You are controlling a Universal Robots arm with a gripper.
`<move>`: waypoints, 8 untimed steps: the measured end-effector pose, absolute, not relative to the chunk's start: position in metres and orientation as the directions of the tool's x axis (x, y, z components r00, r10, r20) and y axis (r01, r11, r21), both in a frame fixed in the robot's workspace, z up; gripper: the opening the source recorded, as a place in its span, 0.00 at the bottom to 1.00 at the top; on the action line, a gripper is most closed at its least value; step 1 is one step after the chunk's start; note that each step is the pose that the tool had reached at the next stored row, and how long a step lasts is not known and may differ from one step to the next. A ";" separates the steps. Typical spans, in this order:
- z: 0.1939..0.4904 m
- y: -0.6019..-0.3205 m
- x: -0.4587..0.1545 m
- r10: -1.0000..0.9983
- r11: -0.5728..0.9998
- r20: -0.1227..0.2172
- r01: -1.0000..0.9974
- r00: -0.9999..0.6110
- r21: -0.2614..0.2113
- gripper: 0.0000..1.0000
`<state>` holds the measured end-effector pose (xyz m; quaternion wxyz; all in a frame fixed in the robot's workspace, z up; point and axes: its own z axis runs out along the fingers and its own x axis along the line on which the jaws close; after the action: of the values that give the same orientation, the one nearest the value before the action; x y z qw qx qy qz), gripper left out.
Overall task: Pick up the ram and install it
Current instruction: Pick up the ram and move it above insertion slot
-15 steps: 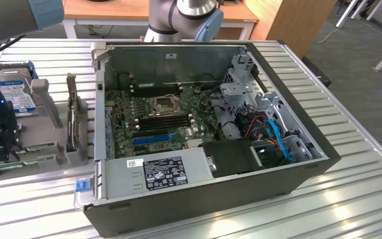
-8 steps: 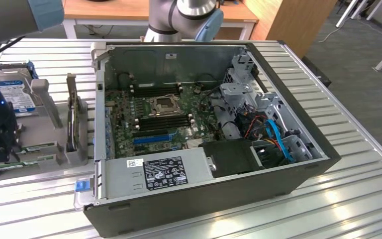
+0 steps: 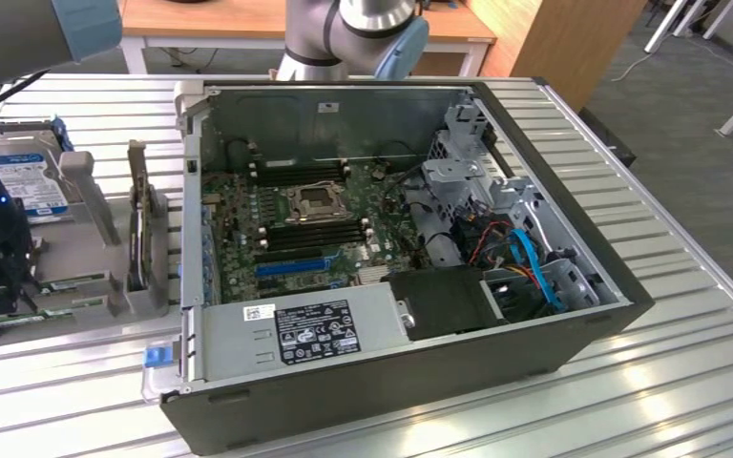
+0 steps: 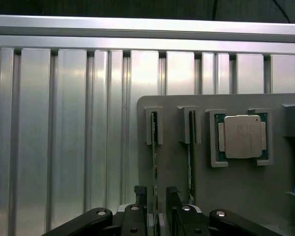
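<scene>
Spotter: Alignment is your whole job here. Your gripper [image 4: 156, 199] is partly open and has hold of nothing. Its fingertips [image 4: 172, 194] stand one on each side of the ram [image 4: 155, 162], with a gap showing on both sides.

Operator: And the ram sits where?

Spotter: On edge in the outermost slot of the grey holder [image 4: 246, 191], with its far end tucked into the slot's end bracket. A second stick [image 4: 191, 157] stands in the neighbouring slot just beside it, and the processor [image 4: 242, 136] lies in its pocket beyond that. In the exterior view the holder [image 3: 80, 243] is on the table at that view's left, beside the open case [image 3: 557, 181].

Operator: What should I watch?

Spotter: I'd say centring. The stick looks roughly midway between your jaws, so keep the two gaps even. That way both pads meet the board together and don't push it sideways in its slot. Keep your jaws parallel to the board's flat faces. Your inner finger is close to the second stick, so don't let it drift that way.

Operator: How deep?

Spotter: I can't tell your depth from here, so judge that carefully. Grip the board's faces rather than just its top edge.
</scene>
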<state>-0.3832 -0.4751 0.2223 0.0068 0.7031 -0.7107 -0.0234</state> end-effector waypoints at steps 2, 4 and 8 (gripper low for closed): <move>0.220 -0.475 -0.383 -1.000 0.010 -0.023 -0.999 -0.011 0.043 0.29; 0.217 -0.475 -0.383 -1.000 0.010 -0.023 -0.999 -0.011 0.043 0.29; 0.211 -0.475 -0.383 -1.000 0.010 -0.023 -0.999 -0.011 0.043 0.29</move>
<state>-0.3831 -0.4754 0.2110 0.0067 0.7031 -0.7107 -0.0234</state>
